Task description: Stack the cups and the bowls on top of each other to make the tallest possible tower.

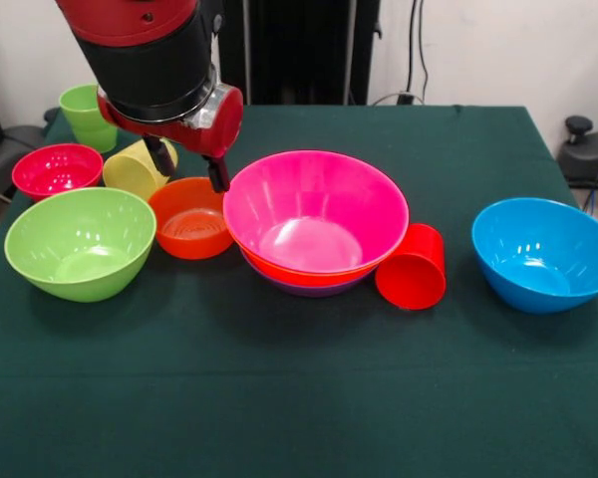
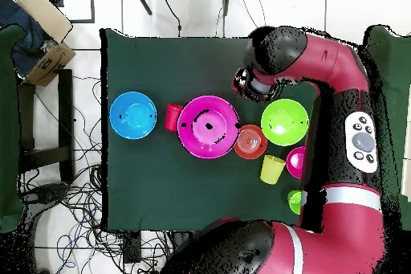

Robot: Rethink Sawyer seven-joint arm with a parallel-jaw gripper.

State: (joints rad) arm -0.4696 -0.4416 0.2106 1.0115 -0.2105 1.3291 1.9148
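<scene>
Lime-green bowl [image 1: 80, 242] sat apart, left of the tower [image 1: 316, 221], which held only pink, orange and purple bowls. Blue bowl [image 1: 544, 253], small bowls and all cups remained unstacked. Gripper [image 1: 188, 165] hovered empty, fingers parted.

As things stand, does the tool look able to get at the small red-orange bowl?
Probably yes: the tool hangs high up and off to one side of the small red-orange bowl, which sits upright with nothing inside or over it.
</scene>
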